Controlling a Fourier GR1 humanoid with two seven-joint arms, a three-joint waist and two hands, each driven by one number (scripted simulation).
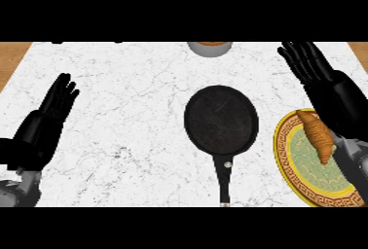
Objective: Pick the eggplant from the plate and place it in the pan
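Observation:
A brownish-orange long object (317, 134) lies on the yellow-rimmed plate (287, 163) at the right; it looks more like a croissant than an eggplant. The black pan (221, 121) sits in the middle of the counter, its handle (224, 177) pointing toward me. My right hand (316, 68) is open, fingers straight, above and beyond the plate; its forearm crosses the plate's right side and hides part of it. At the left edge my left hand (54, 104) rests open with fingers up, far from the pan.
A grey bowl (210, 48) with something orange inside stands at the counter's far edge, beyond the pan. Wooden surface (14, 56) shows past the marble top's left and right corners.

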